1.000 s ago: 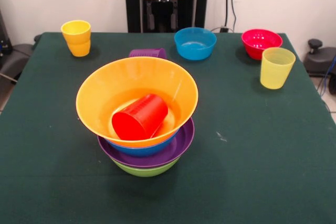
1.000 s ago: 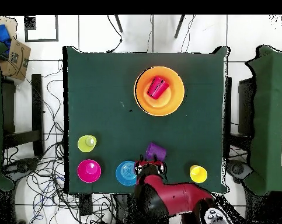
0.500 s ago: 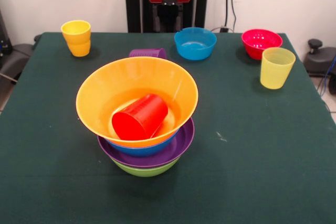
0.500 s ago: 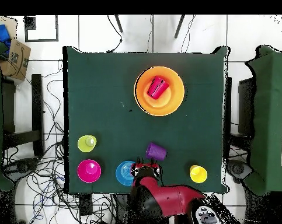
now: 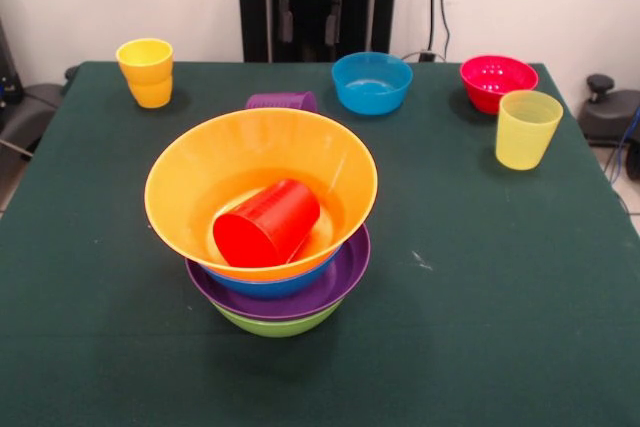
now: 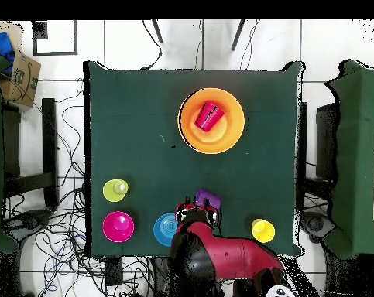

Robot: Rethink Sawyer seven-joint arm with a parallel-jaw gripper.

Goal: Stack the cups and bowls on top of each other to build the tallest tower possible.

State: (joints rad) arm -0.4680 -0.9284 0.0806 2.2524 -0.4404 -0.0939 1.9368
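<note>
The tabletop (image 5: 520,277) wears a matt dark-green cloth with a fine nap. The orange bowl (image 5: 200,172) is glossy smooth plastic, as is the red cup (image 5: 268,222) lying in it. The blue bowl (image 5: 371,83) looks translucent and shiny. The yellow cup (image 5: 526,129) is semi-clear plastic. The arm (image 6: 228,259) has a glossy red shell.

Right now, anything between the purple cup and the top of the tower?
Yes. A red cup lies on its side inside the orange bowl that tops the tower, taking the landing spot. The table stretch from the purple cup to the tower looks clear.
</note>
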